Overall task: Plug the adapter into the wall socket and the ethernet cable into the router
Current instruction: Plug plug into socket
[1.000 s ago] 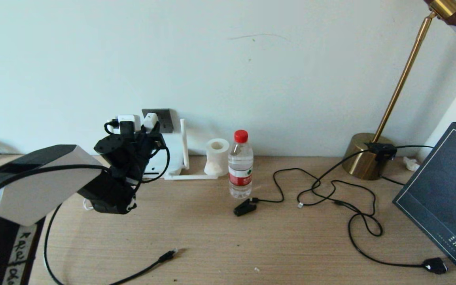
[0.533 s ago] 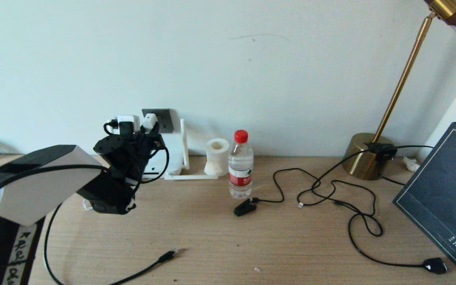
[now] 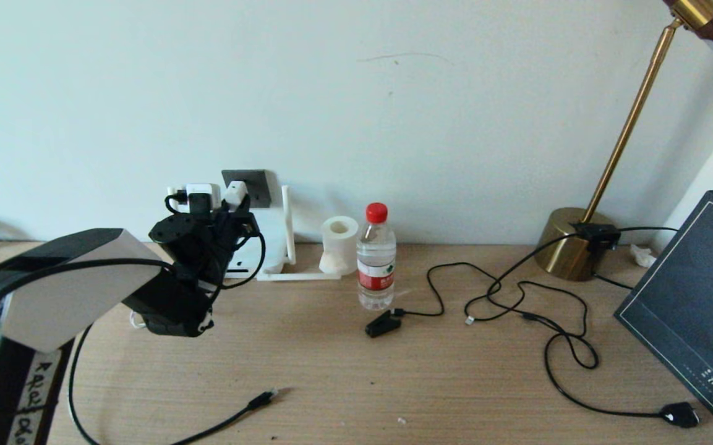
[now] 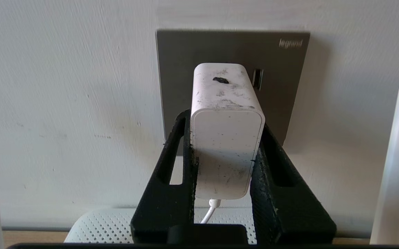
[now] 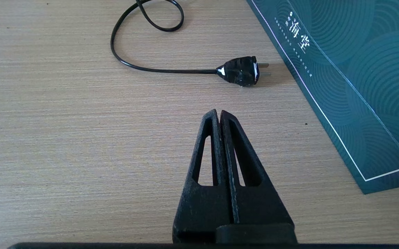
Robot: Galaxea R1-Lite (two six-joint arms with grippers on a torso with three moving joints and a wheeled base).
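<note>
Head view, left gripper: the left gripper (image 3: 223,207) is up at the wall, and its black body hides most of the router (image 3: 269,244).
Head view, adapter: the white adapter (image 3: 235,191) sits at the wall socket (image 3: 256,185); you cannot tell here if it is pushed in.
Head view, ethernet cable: the ethernet cable (image 3: 208,429) lies on the table (image 3: 455,383) near the front edge, its tip free, and its far end is cut off.
Head view, open room: bare wood lies between the water bottle (image 3: 376,256) and the front edge.
Left wrist view, fingers: the black fingers (image 4: 171,173) pinch the adapter (image 4: 225,138) from both sides.
Left wrist view, adapter: its front end is against the socket plate (image 4: 282,86); the pins are hidden.
Left wrist view, router: only a dotted top (image 4: 99,224) and two antennas (image 4: 396,162) show.
Right wrist view, right gripper: the right gripper (image 5: 219,116) hangs over bare table (image 5: 64,138), fingers pressed together, holding nothing.
Right wrist view, edges: a black two-pin plug (image 5: 242,71) lies just beside a dark green book (image 5: 358,76), which is cut off.
</note>
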